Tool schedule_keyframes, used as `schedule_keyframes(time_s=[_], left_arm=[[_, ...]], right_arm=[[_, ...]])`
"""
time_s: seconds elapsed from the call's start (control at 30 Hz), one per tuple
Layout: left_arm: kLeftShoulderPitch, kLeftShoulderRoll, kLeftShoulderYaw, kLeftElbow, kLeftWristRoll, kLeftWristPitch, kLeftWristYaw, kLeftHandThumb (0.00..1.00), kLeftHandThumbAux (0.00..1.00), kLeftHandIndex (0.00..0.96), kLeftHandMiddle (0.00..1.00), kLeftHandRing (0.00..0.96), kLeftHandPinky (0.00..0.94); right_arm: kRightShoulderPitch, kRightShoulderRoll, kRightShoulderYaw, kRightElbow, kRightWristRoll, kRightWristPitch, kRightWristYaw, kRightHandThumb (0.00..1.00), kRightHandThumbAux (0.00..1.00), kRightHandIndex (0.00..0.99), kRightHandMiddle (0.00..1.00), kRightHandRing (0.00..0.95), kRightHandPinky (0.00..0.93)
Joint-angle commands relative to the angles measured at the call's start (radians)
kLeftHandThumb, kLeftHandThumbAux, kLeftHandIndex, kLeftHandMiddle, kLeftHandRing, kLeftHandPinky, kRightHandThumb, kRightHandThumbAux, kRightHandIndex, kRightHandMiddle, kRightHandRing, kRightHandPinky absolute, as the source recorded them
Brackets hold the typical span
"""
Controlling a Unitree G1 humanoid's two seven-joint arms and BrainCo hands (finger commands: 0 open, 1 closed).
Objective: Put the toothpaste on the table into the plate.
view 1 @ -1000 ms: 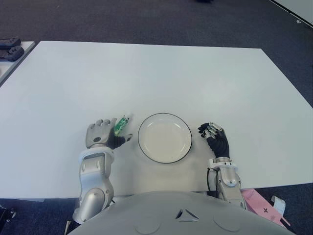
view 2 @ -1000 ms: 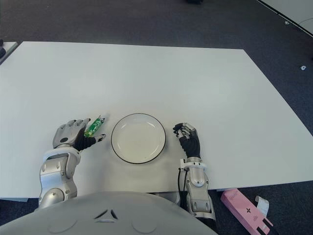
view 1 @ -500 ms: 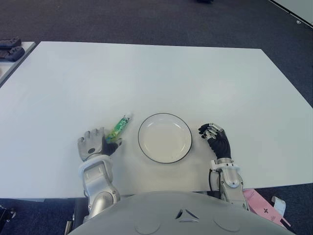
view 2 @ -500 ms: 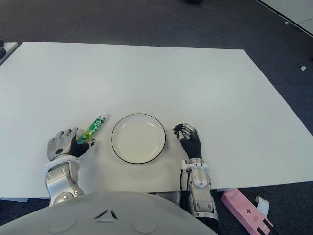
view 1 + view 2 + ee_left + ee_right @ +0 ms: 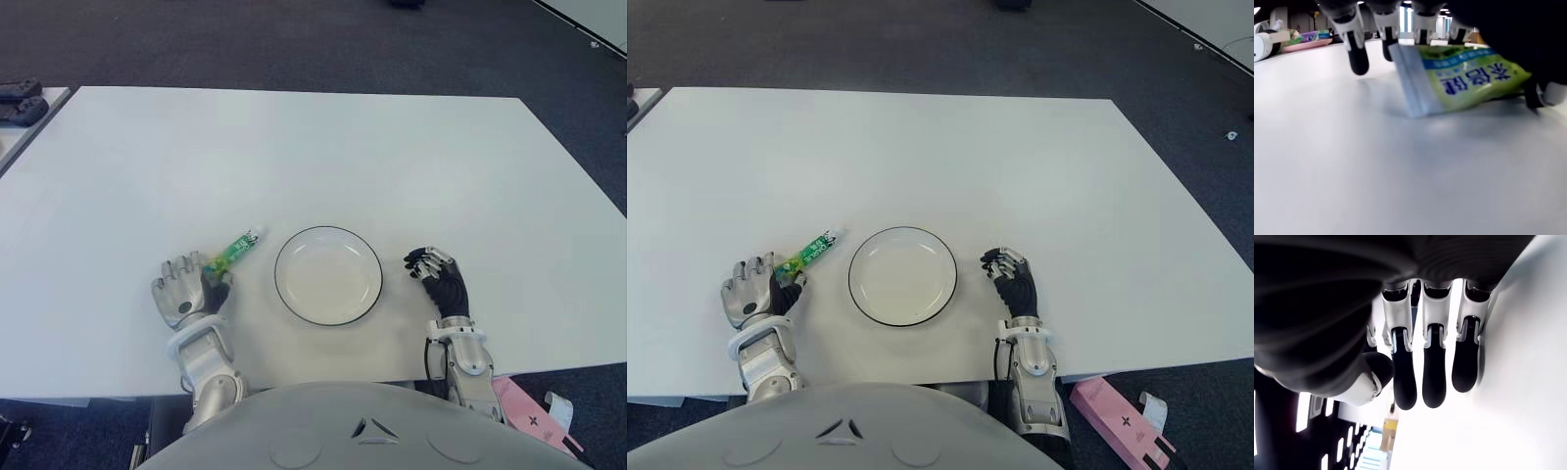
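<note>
A: What changed over the last 1 second?

B: The left hand (image 5: pixel 186 292) has drawn back toward the robot's body, away from the plate (image 5: pixel 328 275). It was up alongside the toothpaste (image 5: pixel 235 251); now it sits behind the tube's crimped end, on the plate's left.

A: Has it got the tube?

B: Not as far as I can see. In the left wrist view the tube (image 5: pixel 1464 78) lies flat on the table (image 5: pixel 1352 186), its crimped tail just under the palm, and the fingertips (image 5: pixel 1357 61) hang apart above the surface without closing round it. The fingers look loosely spread, gripping nothing.

A: And the tube itself?

B: It turned a little. It now lies at a slant, cap end pointing toward the plate's far-left rim, near it but outside it.

A: The other side?

B: The right hand (image 5: pixel 441 284) shows just right of the plate, fingers relaxed and empty in its own wrist view, much as 1 second ago.

A: So where does that leave the task?

B: My reading: the pick has not succeeded yet. The plate holds nothing, and the left hand looks to be resetting for a fresh approach on the tube.
</note>
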Motion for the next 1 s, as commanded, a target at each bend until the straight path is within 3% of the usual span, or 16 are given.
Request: schedule_keyframes(time_s=[0.03, 0.33, 0.6, 1.0], left_arm=[[-0.006, -0.153, -0.026, 0.08, -0.097, 0.075, 0.074, 0.46, 0.337, 0.0, 0.141, 0.078, 0.185], [-0.037, -0.153, -0.014, 0.139, -0.242, 0.099, 0.212, 0.532, 0.355, 0.0, 0.184, 0.112, 0.255], [-0.057, -0.132, -0.011, 0.183, -0.348, 0.095, 0.317, 0.576, 0.362, 0.0, 0.22, 0.141, 0.262], [-0.074, -0.099, -0.051, 0.195, -0.409, 0.133, 0.372, 0.584, 0.369, 0.0, 0.193, 0.143, 0.187]], right_arm=[[-0.002, -0.005, -0.001, 0.024, 0.015, 0.02, 0.016, 0.704, 0.726, 0.424, 0.486, 0.479, 0.487], [-0.007, -0.007, -0.007, 0.031, 0.029, -0.001, 0.033, 0.705, 0.726, 0.424, 0.487, 0.483, 0.495], [-0.01, -0.008, -0.014, 0.035, 0.032, -0.005, 0.037, 0.706, 0.725, 0.425, 0.487, 0.481, 0.483], [-0.012, -0.009, -0.016, 0.036, 0.034, -0.007, 0.039, 0.706, 0.725, 0.425, 0.486, 0.478, 0.484]])
